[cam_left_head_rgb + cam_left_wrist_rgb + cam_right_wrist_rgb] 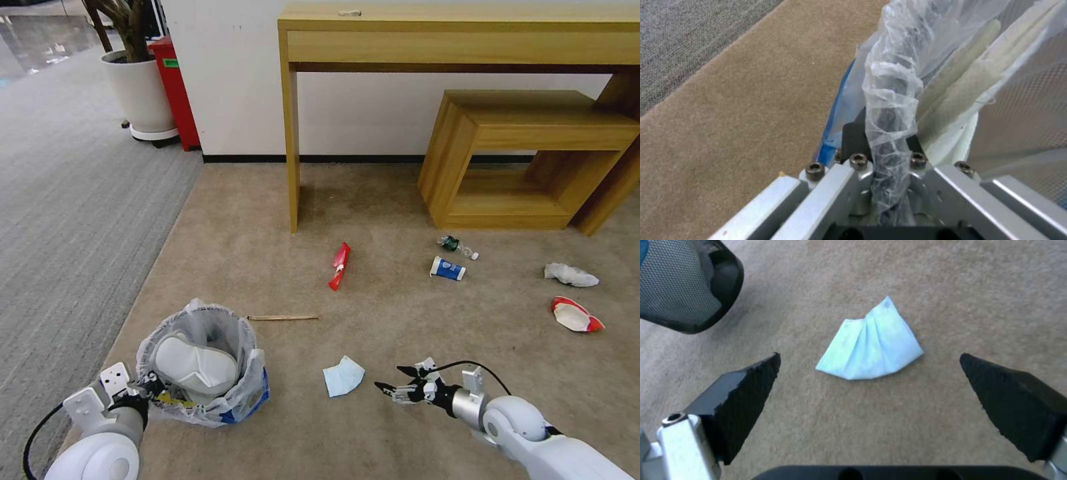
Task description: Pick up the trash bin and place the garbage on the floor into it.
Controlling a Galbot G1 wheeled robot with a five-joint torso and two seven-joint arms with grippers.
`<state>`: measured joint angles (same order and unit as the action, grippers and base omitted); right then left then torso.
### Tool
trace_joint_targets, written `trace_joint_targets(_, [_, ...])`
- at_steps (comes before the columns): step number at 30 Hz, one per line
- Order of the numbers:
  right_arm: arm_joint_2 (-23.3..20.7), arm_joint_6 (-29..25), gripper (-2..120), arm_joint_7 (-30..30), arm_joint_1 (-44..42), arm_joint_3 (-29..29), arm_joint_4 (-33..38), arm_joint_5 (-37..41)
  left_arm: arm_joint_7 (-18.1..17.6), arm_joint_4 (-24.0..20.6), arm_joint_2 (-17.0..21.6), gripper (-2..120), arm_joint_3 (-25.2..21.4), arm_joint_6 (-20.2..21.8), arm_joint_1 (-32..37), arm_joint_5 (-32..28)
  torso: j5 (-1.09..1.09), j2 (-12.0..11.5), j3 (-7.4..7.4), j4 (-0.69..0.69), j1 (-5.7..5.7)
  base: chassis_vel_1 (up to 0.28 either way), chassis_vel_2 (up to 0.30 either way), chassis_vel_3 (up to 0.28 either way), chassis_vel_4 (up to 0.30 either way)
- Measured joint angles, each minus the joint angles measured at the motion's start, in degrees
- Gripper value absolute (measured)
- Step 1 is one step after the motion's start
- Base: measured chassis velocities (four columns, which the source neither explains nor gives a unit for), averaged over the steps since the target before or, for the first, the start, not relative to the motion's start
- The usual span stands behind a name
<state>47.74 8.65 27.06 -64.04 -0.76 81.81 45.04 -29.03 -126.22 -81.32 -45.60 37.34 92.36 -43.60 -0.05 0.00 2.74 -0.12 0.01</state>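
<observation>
While the left pincer (148, 388) grips the trash bin (200, 363), desk (291, 140) and stool (527, 157) stand behind the litter.

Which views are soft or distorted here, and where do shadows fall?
Head view: wide-angle bend in the desk edges, soft shadow under it. Left wrist view: the left gripper and trash bin liner look soft up close. Right wrist view: blue face mask fairly sharp between the right gripper's fingertips, faint shadow beneath.
</observation>
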Motion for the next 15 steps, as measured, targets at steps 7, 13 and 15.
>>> trace_joint_targets(7, [0.95,-0.50,100,-0.46,0.37,-1.69,-0.12,-0.08,0.02,1.05,0.04,0,0.24,-0.02,-0.59,0.16,0.00,0.00,0.00,0.00,0.00,0.000,0.000,0.000,0.000])
trace_joint_targets(13, [0.80,-0.87,100,-0.47,0.56,-2.81,0.20,-0.02,0.01,1.55,0.00,0,0.80,-0.03,-1.08,0.46,0.00,0.00,0.00,0.00,0.00,0.000,0.000,0.000,0.000])
trace_joint_targets(15, [0.69,-0.88,100,-0.46,0.71,-3.35,0.21,0.09,0.02,1.65,-0.07,0,1.03,-0.03,-1.22,0.56,-0.01,0.00,0.00,0.00,0.00,0.000,0.000,0.000,0.000])
